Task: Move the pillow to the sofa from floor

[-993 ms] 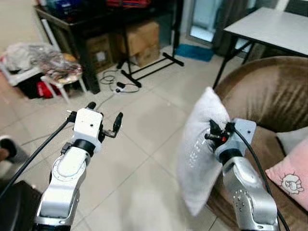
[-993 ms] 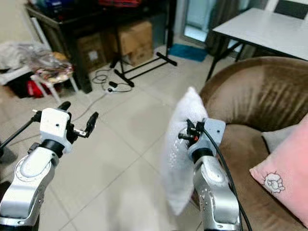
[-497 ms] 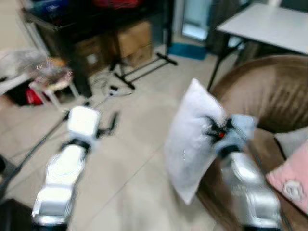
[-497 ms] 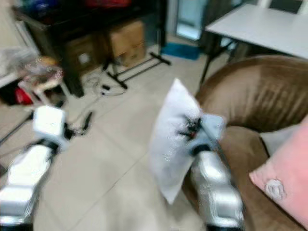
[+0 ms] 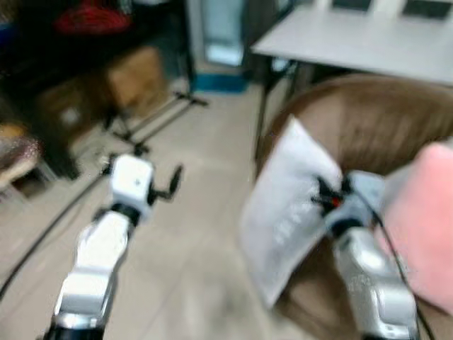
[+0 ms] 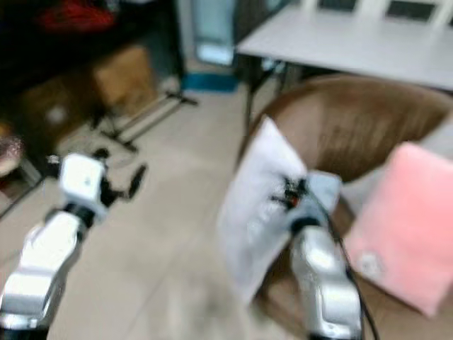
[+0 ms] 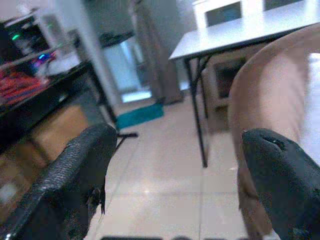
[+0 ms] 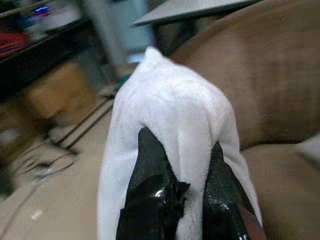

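Note:
A white pillow (image 5: 287, 212) hangs upright in the air beside the arm of the brown sofa (image 5: 375, 120). My right gripper (image 8: 182, 165) is shut on the pillow (image 8: 170, 115), pinching a fold of its edge between the two black fingers. In the head views my right gripper (image 5: 327, 197) sits at the pillow's sofa-side edge. My left gripper (image 5: 159, 185) is held out over the tiled floor, open, nothing between its fingers (image 7: 75, 170). The head views are blurred.
A pink cushion (image 5: 425, 227) lies on the sofa seat. A grey table (image 5: 354, 42) on dark legs stands behind the sofa. A dark shelf with cardboard boxes (image 5: 131, 74) and a black stand's feet (image 5: 152, 120) are to the left. Tiled floor lies ahead.
The whole picture has shifted: the camera has turned toward the sofa, which now fills more of the right. The pillow stays pinched in my right gripper; my left gripper stays open.

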`<state>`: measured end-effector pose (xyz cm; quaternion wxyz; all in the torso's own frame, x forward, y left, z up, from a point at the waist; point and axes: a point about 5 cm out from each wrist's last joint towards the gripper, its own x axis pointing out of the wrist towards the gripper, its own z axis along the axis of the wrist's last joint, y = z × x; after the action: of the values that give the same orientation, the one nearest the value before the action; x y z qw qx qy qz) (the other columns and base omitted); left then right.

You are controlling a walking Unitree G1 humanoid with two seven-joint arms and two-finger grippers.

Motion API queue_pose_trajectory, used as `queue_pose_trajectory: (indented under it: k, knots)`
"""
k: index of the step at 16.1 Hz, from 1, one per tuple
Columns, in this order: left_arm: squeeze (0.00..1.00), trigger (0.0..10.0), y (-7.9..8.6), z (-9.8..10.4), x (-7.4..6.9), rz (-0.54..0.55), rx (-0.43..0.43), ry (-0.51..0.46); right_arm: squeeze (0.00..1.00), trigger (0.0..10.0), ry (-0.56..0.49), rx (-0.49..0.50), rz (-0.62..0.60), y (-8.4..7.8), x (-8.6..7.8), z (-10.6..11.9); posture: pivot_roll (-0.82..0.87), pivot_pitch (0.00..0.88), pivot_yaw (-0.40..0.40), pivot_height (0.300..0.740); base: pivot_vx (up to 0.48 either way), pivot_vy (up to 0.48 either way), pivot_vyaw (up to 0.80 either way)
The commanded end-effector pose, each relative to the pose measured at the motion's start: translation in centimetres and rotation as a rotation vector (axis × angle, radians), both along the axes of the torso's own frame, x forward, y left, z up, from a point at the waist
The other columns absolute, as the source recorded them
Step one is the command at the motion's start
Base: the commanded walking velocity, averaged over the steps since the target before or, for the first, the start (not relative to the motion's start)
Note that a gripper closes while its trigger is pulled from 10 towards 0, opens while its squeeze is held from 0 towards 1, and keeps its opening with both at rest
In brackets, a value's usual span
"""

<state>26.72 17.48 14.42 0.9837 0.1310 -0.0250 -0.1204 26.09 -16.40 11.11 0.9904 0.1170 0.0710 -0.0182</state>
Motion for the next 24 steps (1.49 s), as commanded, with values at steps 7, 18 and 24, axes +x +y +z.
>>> queue_pose_trajectory:
  k: [7,18,24]
  knots:
    - [0.00,10.0,0.9,0.3,-0.1,0.028,0.018,-0.011,0.00,10.0,-0.108,-0.024,0.170,2.5,0.6,1.8,-0.02,0.000,0.046,0.740,0.259,0.000,-0.34]
    - [0.00,10.0,-0.2,-1.2,-1.6,-0.271,0.099,0.143,0.00,10.0,-0.247,0.004,0.292,4.3,5.6,5.0,-0.01,0.000,0.046,0.740,0.000,0.000,0.00]
    - [0.00,10.0,-0.4,-1.6,-2.7,-0.374,0.120,0.217,0.00,10.0,-0.066,-0.046,0.292,2.9,11.0,1.8,0.00,0.000,0.042,0.740,0.000,0.000,0.00]
